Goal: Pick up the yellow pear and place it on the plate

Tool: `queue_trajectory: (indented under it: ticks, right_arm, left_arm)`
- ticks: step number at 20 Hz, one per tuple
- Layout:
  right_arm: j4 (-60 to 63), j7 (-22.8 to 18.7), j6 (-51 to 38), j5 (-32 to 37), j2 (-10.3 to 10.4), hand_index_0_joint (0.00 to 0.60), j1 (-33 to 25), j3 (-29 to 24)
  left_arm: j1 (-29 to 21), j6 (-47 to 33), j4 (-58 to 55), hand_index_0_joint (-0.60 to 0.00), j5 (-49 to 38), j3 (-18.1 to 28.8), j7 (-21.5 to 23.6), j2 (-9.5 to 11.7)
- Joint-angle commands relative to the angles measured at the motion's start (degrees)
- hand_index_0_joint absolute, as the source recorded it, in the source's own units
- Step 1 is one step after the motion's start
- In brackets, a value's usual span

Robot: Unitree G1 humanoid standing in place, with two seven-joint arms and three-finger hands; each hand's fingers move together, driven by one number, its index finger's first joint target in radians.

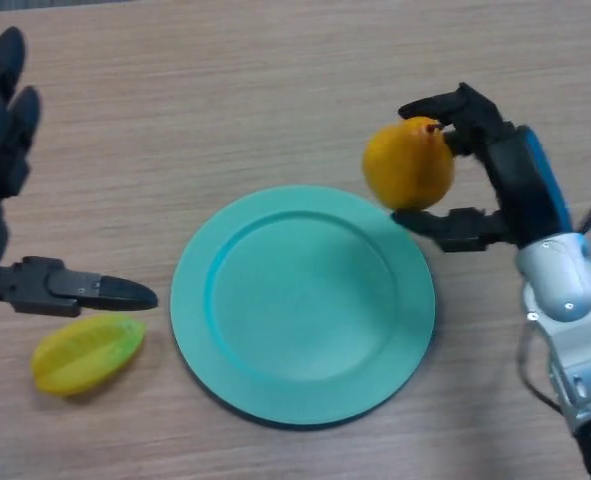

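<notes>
Near edge, left: yellow-green ribbed fruit (87, 352) lying on the bench (275, 110), long axis roughly left-right, not the task's thing by its look; left hand (15, 180) well above it, fingers straight and released, thumb stretched toward the plate, holding nothing. Centre: plate (200, 300), teal, round, bare, flat on the bench. Far right: pear (409, 163), yellow-orange, rounded, smooth, small dark stem end pointing up and to the right, grasped in the right hand (505, 180) with fingers curled over its top and thumb under it. Pear sits at the plate's upper right rim, partly overlapping it in view; height above it cannot be told. Judged: plate centre lies down and left of the pear, right hand alone placed to set it down
</notes>
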Motion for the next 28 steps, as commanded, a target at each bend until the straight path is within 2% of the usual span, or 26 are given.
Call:
queue_trajectory:
  ticks: [1,4,5,9,11,15,16,17,18,19,20,21,23,28]
  right_arm:
    - [-5.2,-7.1,-0.9,10.5,-0.7,0.6,-1.6,2.5]
    - [-2.3,-13.3,-2.6,15.6,-0.5,0.6,-0.9,10.0]
    - [-1.6,-15.7,-3.3,19.6,-0.5,0.6,-0.2,13.0]
    - [2.6,-20.2,-3.5,20.2,-0.5,0.6,0.5,17.5]
    - [2.4,-21.5,-0.4,19.4,-0.5,0.6,1.2,19.6]
    - [-1.7,-20.4,5.1,21.0,-0.5,0.6,2.5,22.2]
    - [-1.7,-20.4,5.2,21.1,-0.5,0.551,2.5,22.3]
    - [-2.1,-20.2,5.6,21.4,-0.5,0.4,2.8,22.4]
    - [-2.6,-19.9,6.0,21.7,-0.5,0.302,3.1,22.4]
    - [-4.9,-17.5,7.4,23.4,-0.5,0.151,4.1,22.1]
    - [-7.6,-14.3,9.1,25.0,-0.5,0.051,5.1,21.2]
    - [-10.7,-10.0,10.9,24.7,-0.5,0.0,6.0,19.2]
    - [-14.4,-6.6,12.1,21.7,-0.5,0.0,6.6,16.2]
    - [-21.9,-1.7,14.9,20.0,-0.5,0.0,7.9,11.2]
  left_arm:
    - [-2.8,-6.3,-1.1,0.0,0.8,1.4,1.3,3.1]
    - [-3.3,-6.0,-1.0,0.0,0.6,0.8,1.2,2.8]
    - [-3.2,-6.1,-1.0,0.0,0.0,1.2,0.8,2.9]
    - [-2.0,-5.7,-2.0,0.0,-0.8,2.6,0.0,3.1]
    - [-1.6,-5.8,-2.8,0.0,-1.2,3.1,0.5,2.9]
    - [-0.8,-5.6,-3.4,0.0,-0.1,3.2,0.7,2.8]
    - [-0.8,-5.5,-3.4,0.0,0.0,3.2,0.7,2.8]
    - [-0.7,-5.7,-3.5,0.0,0.3,3.1,0.6,2.8]
    - [-0.5,-5.7,-3.6,0.0,0.7,3.0,0.5,2.8]
    - [-0.2,-5.7,-4.0,0.0,1.6,2.8,0.1,2.6]
    - [0.2,-5.6,-4.5,0.0,2.5,2.5,-0.7,2.5]
    - [0.5,-6.4,-4.8,0.0,4.2,2.2,-1.6,2.4]
    - [0.3,-6.4,-4.7,0.0,4.8,1.9,-1.8,2.0]
    - [0.1,-6.8,-4.7,0.0,5.6,1.4,-1.8,1.8]
